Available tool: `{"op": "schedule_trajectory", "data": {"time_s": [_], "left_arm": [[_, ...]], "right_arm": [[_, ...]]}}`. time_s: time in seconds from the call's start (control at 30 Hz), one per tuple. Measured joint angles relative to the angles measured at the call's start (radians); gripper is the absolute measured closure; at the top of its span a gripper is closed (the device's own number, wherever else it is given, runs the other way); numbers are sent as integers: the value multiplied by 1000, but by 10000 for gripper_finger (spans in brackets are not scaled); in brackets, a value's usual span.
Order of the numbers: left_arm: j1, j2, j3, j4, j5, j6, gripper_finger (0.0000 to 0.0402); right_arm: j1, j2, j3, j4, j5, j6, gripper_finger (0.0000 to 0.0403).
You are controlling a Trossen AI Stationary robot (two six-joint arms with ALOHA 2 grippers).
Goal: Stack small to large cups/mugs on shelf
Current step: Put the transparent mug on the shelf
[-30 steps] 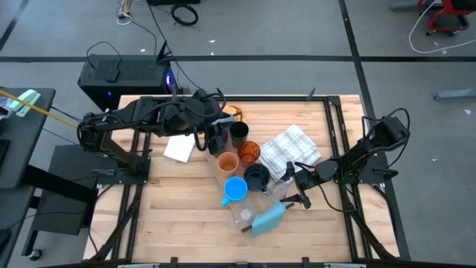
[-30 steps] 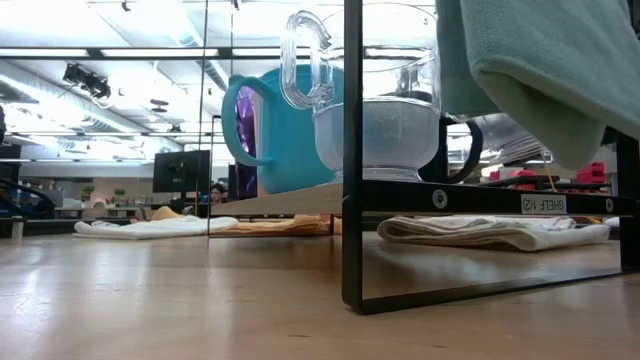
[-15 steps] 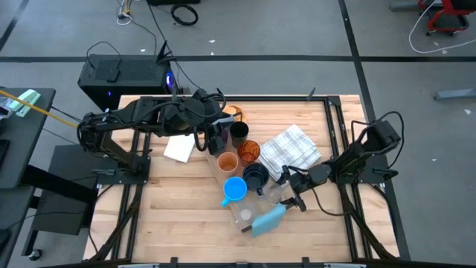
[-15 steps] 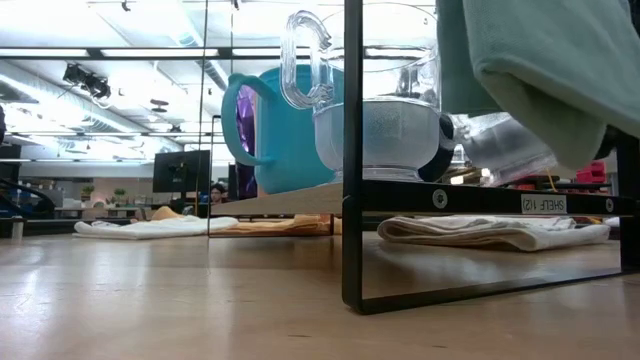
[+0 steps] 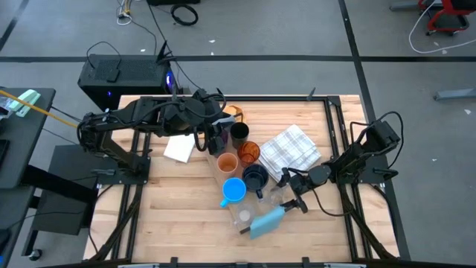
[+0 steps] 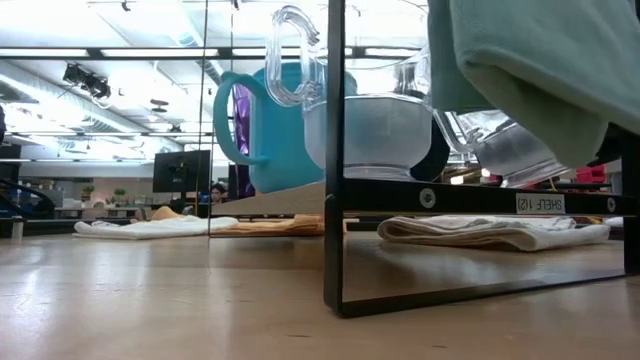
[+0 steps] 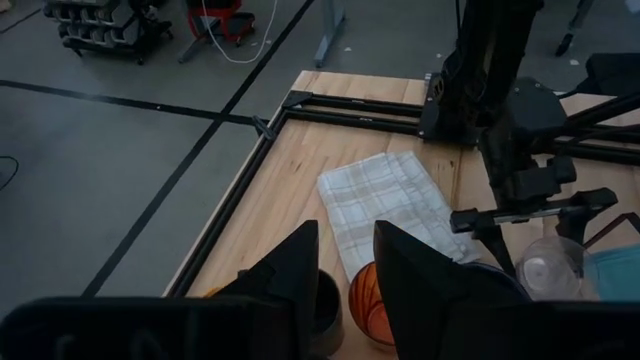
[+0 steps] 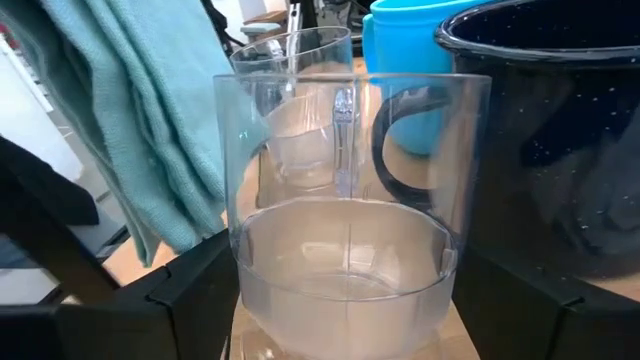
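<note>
The right end effector (image 8: 345, 300) has a clear glass (image 8: 345, 210) between its open fingers, just beside the navy mug (image 8: 560, 130); fragile and slippery, best gripped low across its walls

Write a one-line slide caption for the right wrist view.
Right pincer with a clear glass between its open fingers, beside the dark navy mug, bright blue mug and teal cloth.

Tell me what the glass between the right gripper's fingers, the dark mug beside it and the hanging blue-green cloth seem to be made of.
Clear glass: transparent glass or hard plastic; the mug handle shows through it.
Dark navy mug: probably speckled enamel; glossy with tiny pale flecks.
Blue-green cloth: soft woven or knit fabric; matte, hanging in folds.
</note>
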Motion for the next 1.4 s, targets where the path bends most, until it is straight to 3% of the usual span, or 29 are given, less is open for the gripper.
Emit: {"op": "schedule_trajectory", "data": {"time_s": [0.93,1.4], "left_arm": [[0,0,0,0,0,0,294],[0,0,0,0,0,0,294]], "right_arm": [[0,-1,-1,-44,-45,45,42],[1,-14,6,-47,-80,21,50]]}}
